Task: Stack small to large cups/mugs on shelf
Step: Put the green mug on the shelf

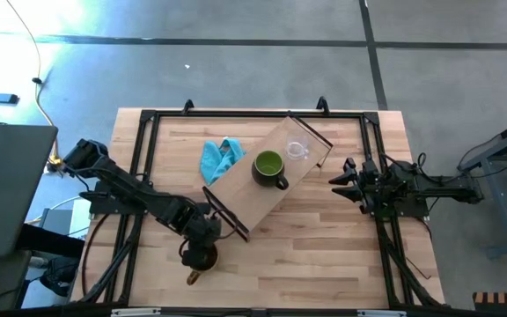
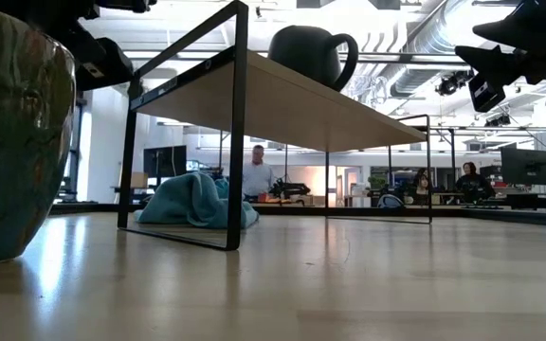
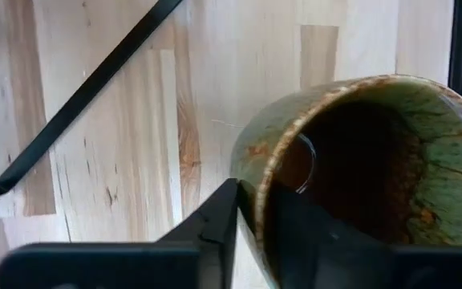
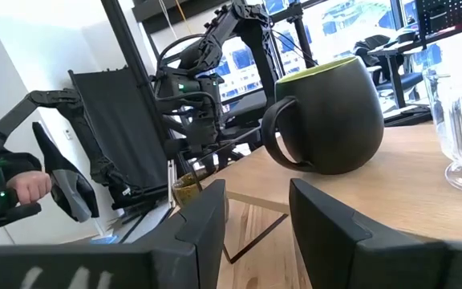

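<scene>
The shelf (image 1: 267, 180) lies slantwise across the middle of the table (image 1: 324, 255), and it serves here as the landmark. Two vessels already stand on its board: the green mug (image 1: 269, 166) near the middle and the clear glass cup (image 1: 297, 150) just beyond it, toward the far end frame. The brown mug (image 1: 202, 256) is not yet up there; it sits on the tabletop just off the shelf's near end frame, close to the table's front edge. The left gripper (image 3: 251, 217) is at that mug, its fingers narrowed over the rim, one finger outside the wall and one inside, so it seems to be pinching the wall, though whether the grip is firm cannot be told. The right gripper (image 4: 255, 213) waits off the shelf's right side, its fingers spread and empty, pointed at the green mug. A blue cloth (image 1: 219, 158) lies on the table against the shelf's long far side. By my judgement two of three vessels are placed; what is left is lifting the brown mug onto the shelf beside the green one, completing the small-to-large row.
</scene>
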